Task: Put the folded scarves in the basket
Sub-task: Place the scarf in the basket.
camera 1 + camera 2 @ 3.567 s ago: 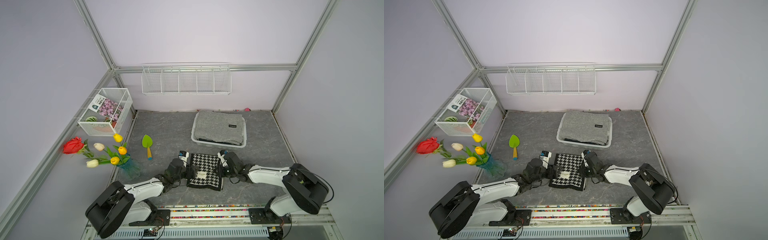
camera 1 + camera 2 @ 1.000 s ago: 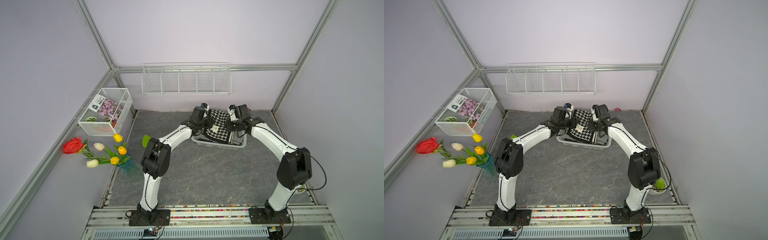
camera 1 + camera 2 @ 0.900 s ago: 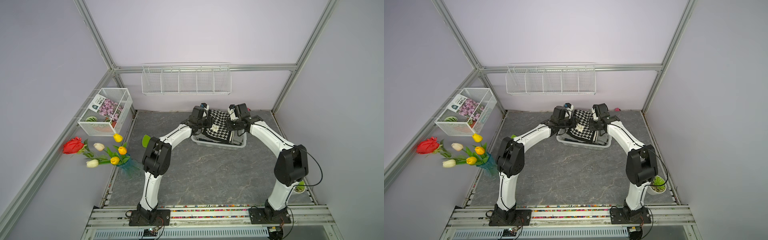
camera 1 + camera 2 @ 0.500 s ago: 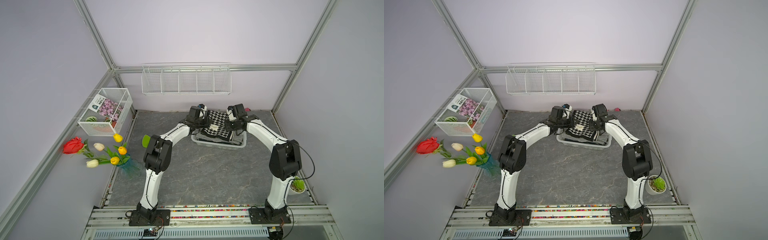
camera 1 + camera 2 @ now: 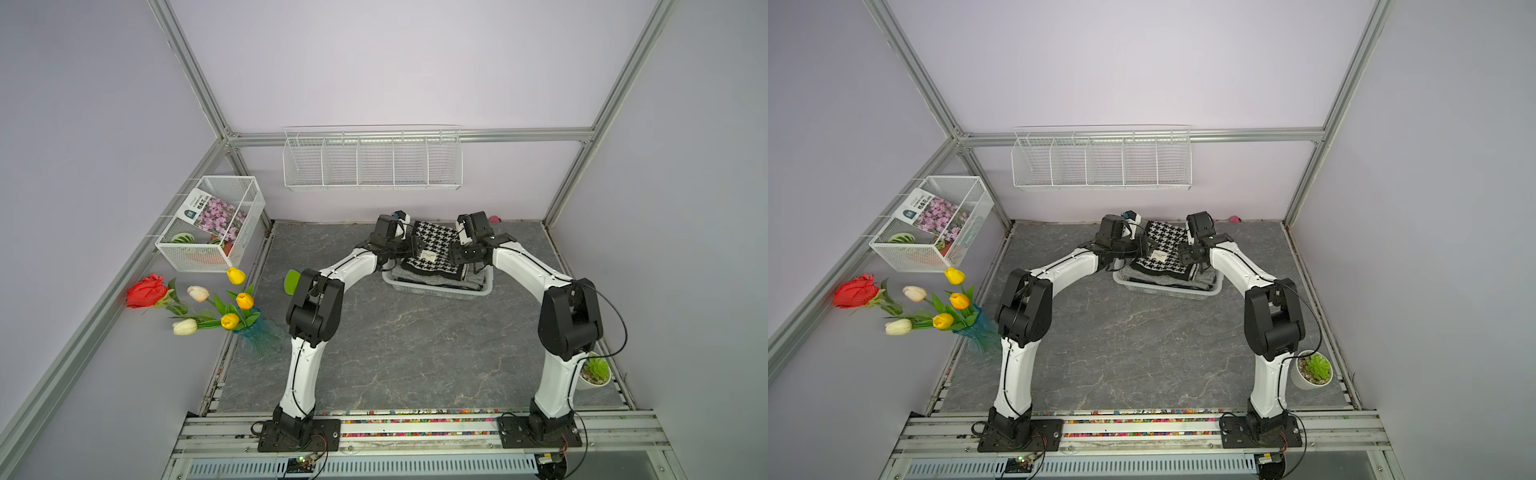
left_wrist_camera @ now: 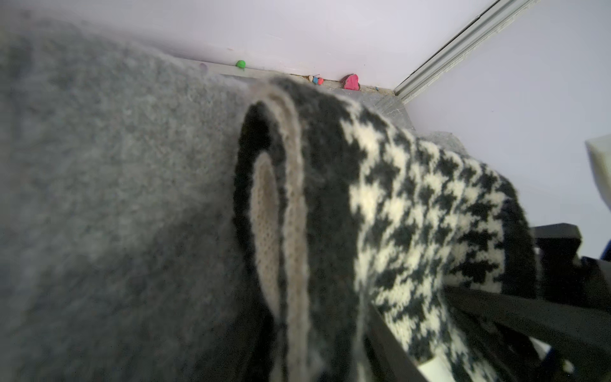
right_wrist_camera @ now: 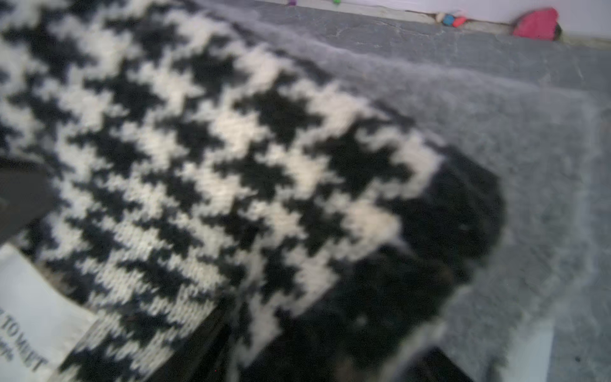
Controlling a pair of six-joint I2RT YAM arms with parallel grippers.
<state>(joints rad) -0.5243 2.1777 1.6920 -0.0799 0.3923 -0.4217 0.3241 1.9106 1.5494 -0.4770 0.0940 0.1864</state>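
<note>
The folded scarf [image 5: 436,249] [image 5: 1165,249], black-and-white houndstooth with a white label, lies on a folded grey scarf [image 5: 436,280] inside the low white basket [image 5: 440,293] [image 5: 1167,293] at the back of the table. My left gripper [image 5: 413,249] [image 5: 1144,247] sits at its left edge. My right gripper [image 5: 457,253] [image 5: 1183,253] is at its right edge. In the left wrist view the scarf's layered edge [image 6: 297,215] lies loosely between the parted jaws of the left gripper [image 6: 317,347]. In the right wrist view the right gripper [image 7: 314,357] stands wide, with the scarf's dark border between its fingers.
A long wire rack [image 5: 372,160] hangs on the back wall. A mesh bin [image 5: 212,228] hangs on the left wall above a vase of flowers [image 5: 232,307]. A green trowel [image 5: 291,280] lies behind my left arm, and a potted plant [image 5: 596,370] stands at the front right.
The scarf has been carried from the table in front of the basket onto the grey scarf. Both grippers have let go: their jaws have parted, the right wider than the left.
</note>
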